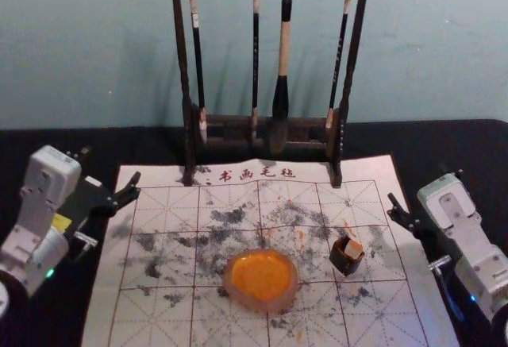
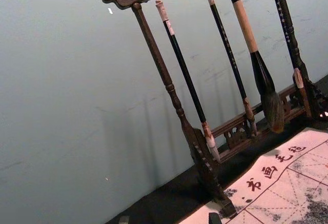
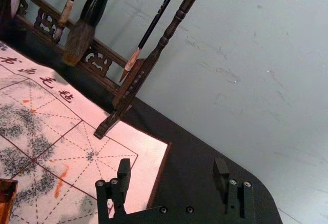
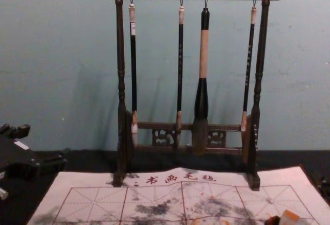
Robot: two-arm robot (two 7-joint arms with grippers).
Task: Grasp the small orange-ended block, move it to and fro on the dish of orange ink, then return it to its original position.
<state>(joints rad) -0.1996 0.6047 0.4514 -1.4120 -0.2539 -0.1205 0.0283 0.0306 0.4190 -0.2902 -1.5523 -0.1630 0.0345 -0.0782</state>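
The small block (image 1: 353, 248), pale with an orange end, leans in a dark little box (image 1: 346, 263) on the mat's right part; the chest view has the block (image 4: 289, 217) at its bottom edge. Left of the box lies the round dish of orange ink (image 1: 262, 278). My left gripper (image 1: 111, 166) is open over the mat's left edge, away from block and dish; its tips edge into its wrist view (image 2: 169, 219). Beyond the mat's right edge, my right gripper (image 1: 426, 186) is open, and its wrist view shows the gripper (image 3: 172, 167) with nothing between the fingers.
A dark wooden rack (image 1: 262, 129) with several hanging brushes stands across the mat's far edge, before the wall. The ink-stained writing mat (image 1: 167, 248) lies on a black-covered table (image 1: 135, 144). The dish and box stand apart on the mat's nearer half.
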